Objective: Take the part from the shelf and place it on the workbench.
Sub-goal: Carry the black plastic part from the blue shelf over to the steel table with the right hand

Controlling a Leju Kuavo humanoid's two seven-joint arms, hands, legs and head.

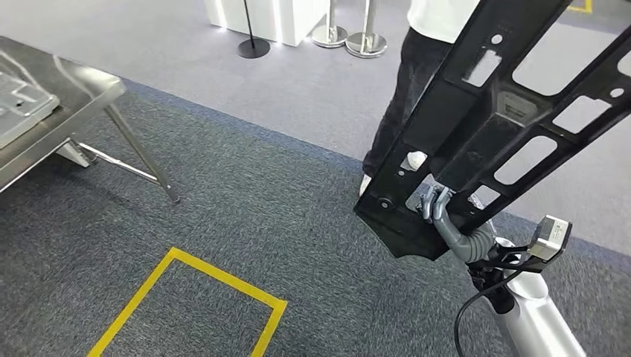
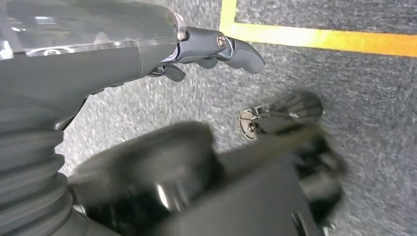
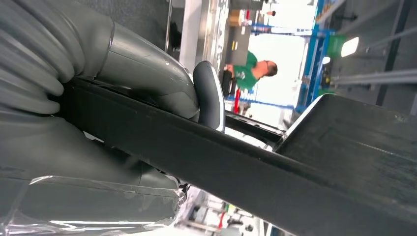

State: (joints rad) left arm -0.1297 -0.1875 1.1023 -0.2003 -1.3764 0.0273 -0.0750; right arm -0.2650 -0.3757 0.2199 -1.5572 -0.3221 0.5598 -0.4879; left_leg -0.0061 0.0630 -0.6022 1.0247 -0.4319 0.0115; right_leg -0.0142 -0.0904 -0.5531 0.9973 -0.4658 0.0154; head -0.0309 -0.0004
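A long black part (image 1: 491, 119) with several cut-out windows rises from lower centre to the upper right of the head view, held off the floor. My right hand (image 1: 440, 212) grips it near its lower end, fingers hooked over the panel. In the right wrist view the thick grey thumb (image 3: 209, 96) presses on the part's black edge (image 3: 236, 162). My left hand (image 2: 211, 49) hangs over the grey carpet with fingers loosely extended and nothing in them. The steel workbench (image 1: 74, 97) stands at the far left.
A grey metal piece (image 1: 18, 104) lies on the workbench. A person in dark trousers (image 1: 405, 89) stands just behind the part. Yellow tape (image 1: 186, 297) marks a square on the carpet. Stanchion bases (image 1: 350, 39) stand at the back.
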